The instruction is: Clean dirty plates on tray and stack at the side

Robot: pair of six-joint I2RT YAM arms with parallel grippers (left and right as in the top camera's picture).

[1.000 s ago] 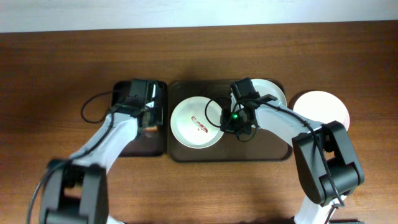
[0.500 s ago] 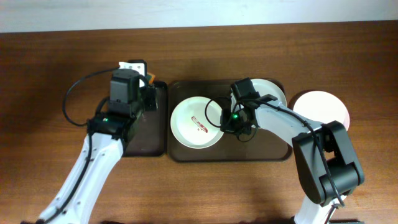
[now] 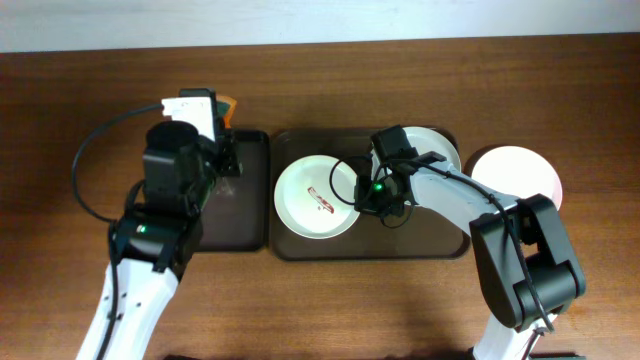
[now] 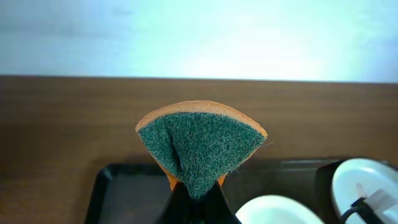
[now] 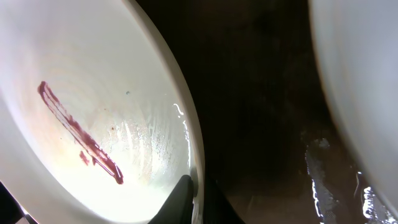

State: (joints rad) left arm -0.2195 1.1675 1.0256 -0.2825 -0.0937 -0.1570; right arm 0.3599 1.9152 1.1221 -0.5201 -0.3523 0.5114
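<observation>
A white plate (image 3: 305,195) with a red-brown sauce streak lies at the left of the dark brown tray (image 3: 400,245). My right gripper (image 3: 366,195) is shut on this plate's right rim; the right wrist view shows the fingers (image 5: 196,200) pinching the rim, with the streak (image 5: 78,134) inside. A pale plate (image 3: 440,148) lies at the tray's back right. Another white plate (image 3: 518,172) sits on the table to the right of the tray. My left gripper (image 3: 218,118) is shut on an orange and green sponge (image 4: 199,142), held in the air above the black tray (image 3: 240,205).
The narrow black tray (image 4: 121,193) lies just left of the brown tray, with nothing seen on it. The wooden table's back edge meets a pale wall (image 4: 199,37). The left arm's cable (image 3: 90,160) loops out to the left.
My left arm has risen from the black tray with the sponge. The right gripper and the plates have not moved.
</observation>
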